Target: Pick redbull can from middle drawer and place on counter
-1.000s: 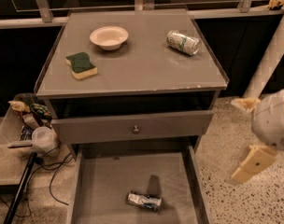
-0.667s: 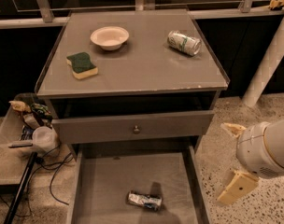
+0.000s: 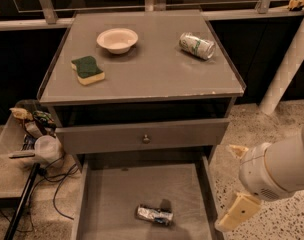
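The counter (image 3: pixel 142 76), a broad flat grey surface with a thin raised rim and chipped front edge, carried a pale bowl (image 3: pixel 117 39), a green-topped sponge (image 3: pixel 88 70) and a white-and-green can (image 3: pixel 197 45) lying on its side. Below the knobbed drawer front (image 3: pixel 142 136), the middle drawer (image 3: pixel 142 199) stood pulled out, shallow and plain-floored. Over the last second the bulky white arm (image 3: pixel 277 169) had swung leftward and lower, bringing the end effector (image 3: pixel 237 211) beside the drawer's right wall; its fingers were wide apart. That suggested the reach was starting. The redbull can (image 3: pixel 154 215), slim, shiny and dented, lay untouched on its side on the drawer floor.
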Controlling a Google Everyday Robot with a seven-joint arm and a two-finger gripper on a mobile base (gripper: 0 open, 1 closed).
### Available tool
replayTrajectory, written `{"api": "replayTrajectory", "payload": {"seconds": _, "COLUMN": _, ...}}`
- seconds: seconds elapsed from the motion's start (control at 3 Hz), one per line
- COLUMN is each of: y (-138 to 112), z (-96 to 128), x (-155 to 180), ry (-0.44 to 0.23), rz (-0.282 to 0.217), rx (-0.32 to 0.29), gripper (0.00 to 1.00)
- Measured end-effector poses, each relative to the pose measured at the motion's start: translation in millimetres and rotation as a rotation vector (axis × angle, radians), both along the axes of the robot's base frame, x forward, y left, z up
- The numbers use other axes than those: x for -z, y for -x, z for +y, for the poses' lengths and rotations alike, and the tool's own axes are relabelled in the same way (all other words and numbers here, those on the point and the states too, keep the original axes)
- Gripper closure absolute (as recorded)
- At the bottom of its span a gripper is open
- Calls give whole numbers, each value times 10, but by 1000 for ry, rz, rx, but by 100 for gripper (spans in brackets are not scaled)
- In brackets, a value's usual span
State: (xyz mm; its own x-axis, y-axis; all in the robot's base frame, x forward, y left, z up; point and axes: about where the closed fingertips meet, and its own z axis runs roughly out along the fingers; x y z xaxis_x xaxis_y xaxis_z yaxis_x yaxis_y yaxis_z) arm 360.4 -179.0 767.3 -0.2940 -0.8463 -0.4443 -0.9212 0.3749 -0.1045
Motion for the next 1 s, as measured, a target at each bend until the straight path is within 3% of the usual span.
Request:
{"api": "replayTrajectory", "payload": {"seconds": 0.33, "y": 129, "z": 173, "x": 416, "ry": -31, "rz": 77, "rx": 37, "gripper": 0}}
{"api": "replayTrajectory", "payload": {"seconds": 0.67, "y": 262, "z": 267, "x": 774, "ry": -63, "rz": 94, "rx": 88, "gripper": 0}}
{"api": "replayTrajectory", "payload": {"seconds": 1.0, "y": 337, "z": 344, "x": 1153, "ry": -107, "rz": 62, "rx": 129, "gripper": 0}}
